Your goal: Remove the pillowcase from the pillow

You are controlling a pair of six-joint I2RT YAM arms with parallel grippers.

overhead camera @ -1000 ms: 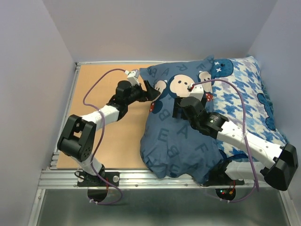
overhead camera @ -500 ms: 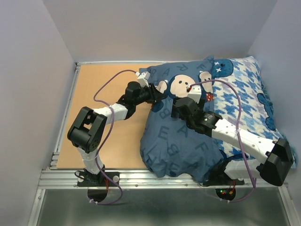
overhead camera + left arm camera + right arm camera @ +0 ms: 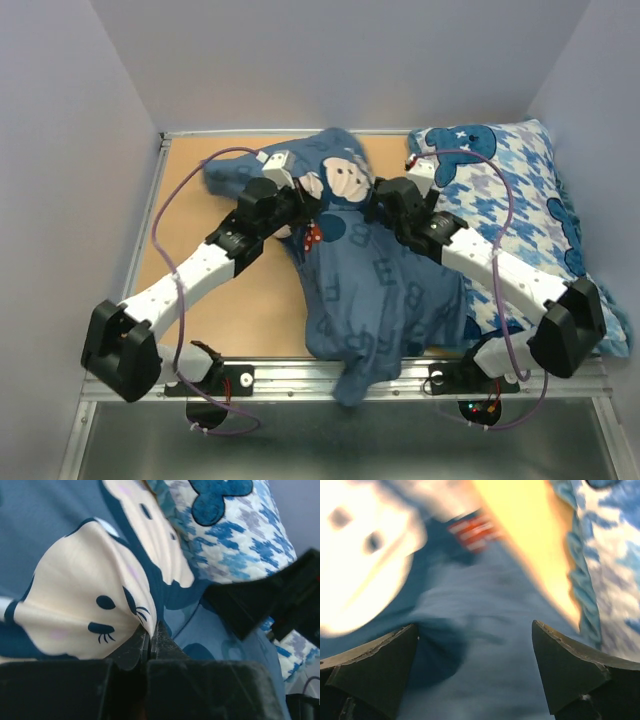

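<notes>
Pillowcase [image 3: 370, 290] is lying down the middle of the table [image 3: 255, 310], its near end drooping over the front edge and its far end bunching into a peak between the two wrists. It is reading as thin, limp, light cloth that is creasing freely and probably sliding easily over stuffing, so a pinched fold is looking like the only workable hold, and a fold near a seam or hem should slip less than the flat printed face. The pillow itself is showing at the right, the houndstooth one, out of the case; the cloth is limp and empty. Left gripper [image 3: 150, 637] is clamping shut on a fold at the cream cartoon face, cloth fanning out from the closed tips. Right gripper [image 3: 474, 630] is hanging with its jaws wide apart over the blue cloth, holding nothing, just beside the houndstooth pillow [image 3: 510, 190]. Against a second ago: the left jaws were standing open at the pillowcase's left edge, the pillowcase was lying against the houndstooth pillow, and now it is sitting further left with bare table showing between them.
</notes>
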